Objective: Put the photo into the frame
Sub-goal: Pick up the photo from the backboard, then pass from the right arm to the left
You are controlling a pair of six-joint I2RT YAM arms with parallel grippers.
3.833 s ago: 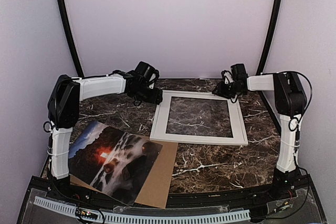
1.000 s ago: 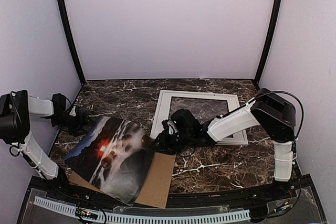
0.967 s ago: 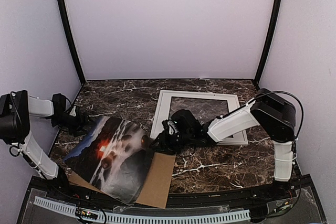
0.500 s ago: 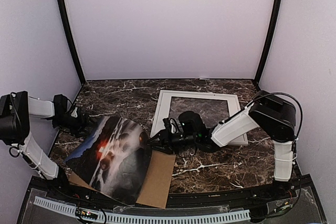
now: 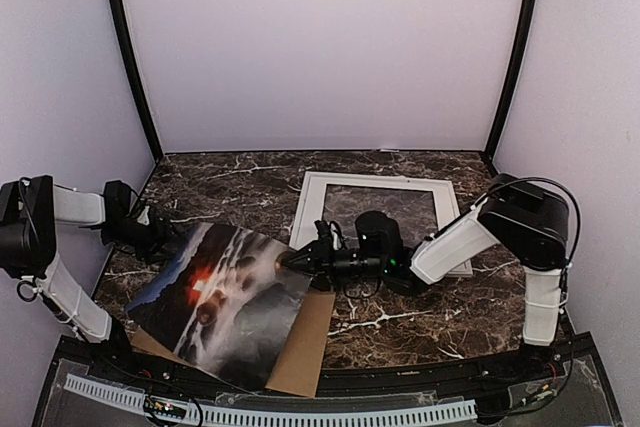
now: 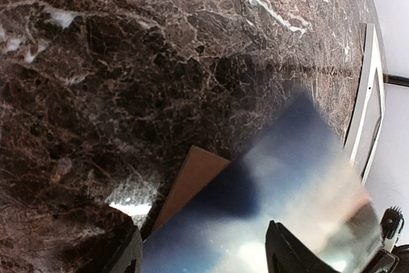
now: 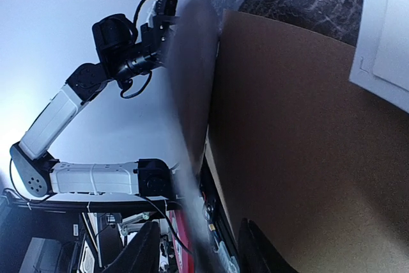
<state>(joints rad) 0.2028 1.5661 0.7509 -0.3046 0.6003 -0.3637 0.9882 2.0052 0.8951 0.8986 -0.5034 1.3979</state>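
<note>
The photo, a glossy dark landscape with a red glow, lies over the front left of the table with its right edge raised. My right gripper points left at that edge. In the right wrist view its jaws stand apart, open, with the photo seen edge-on between the fingers. My left gripper is at the photo's far left corner, open, and the blurred blue print reaches in between its fingers. The white frame lies flat at the back right.
A brown cardboard sheet lies under the photo, and shows as well in the left wrist view and the right wrist view. The frame's rail is to the right. Dark marble tabletop; walls close in on both sides.
My right gripper has swung to point left and moved up a little, and the photo's right edge has risen with it. The left gripper has moved left and down, toward the photo's corner.
</note>
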